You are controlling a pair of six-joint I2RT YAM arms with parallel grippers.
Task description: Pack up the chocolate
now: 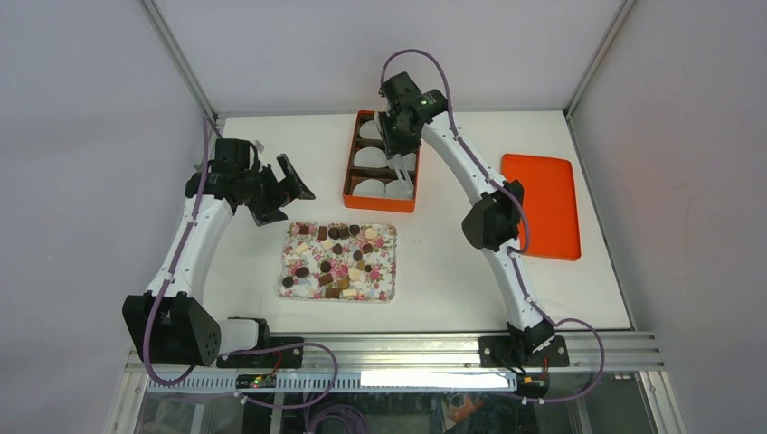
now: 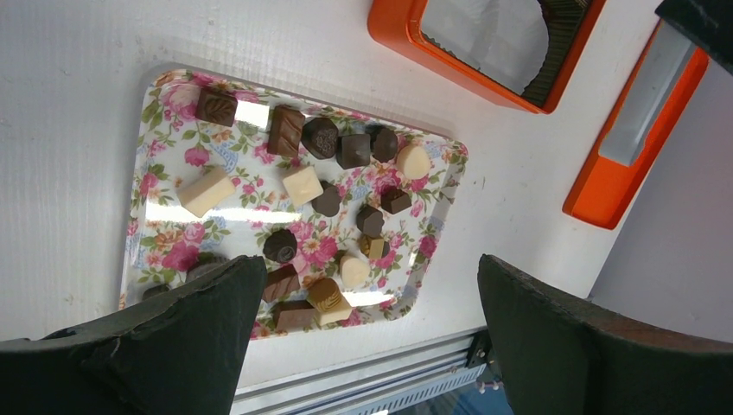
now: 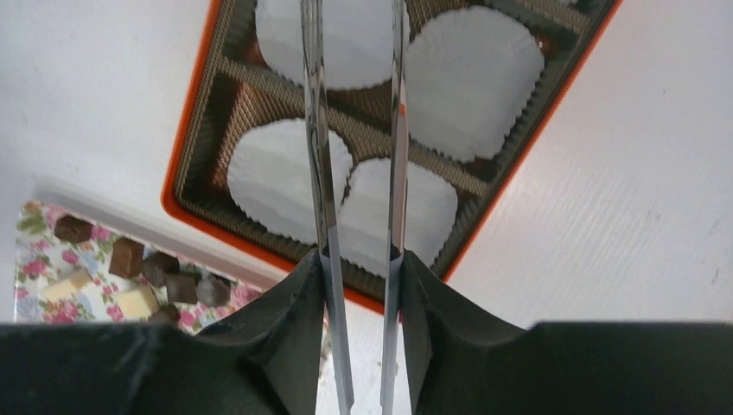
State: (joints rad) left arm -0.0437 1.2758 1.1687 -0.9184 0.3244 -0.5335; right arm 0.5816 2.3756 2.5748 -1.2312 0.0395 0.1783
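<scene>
Several chocolates (image 1: 336, 258), dark, light brown and cream-white, lie on a floral tray (image 1: 384, 289); they also show in the left wrist view (image 2: 320, 138) on that tray (image 2: 151, 207). My left gripper (image 1: 285, 185) is open and empty, hovering above the tray's far left corner; in its wrist view (image 2: 372, 285) the jaws stand wide apart. My right gripper (image 1: 396, 136) is shut on metal tongs (image 3: 315, 130) over the orange box (image 1: 351, 154). The tongs' blades are slightly apart, and their tips run out of the wrist view. The box (image 3: 186, 186) holds white paper cups (image 3: 285, 177).
The orange lid (image 1: 541, 206) lies flat at the right of the table, and shows in the left wrist view (image 2: 596, 194). The box's corner shows at the top there (image 2: 389, 26). An aluminium rail (image 1: 407, 348) runs along the near edge. Grey walls enclose the table.
</scene>
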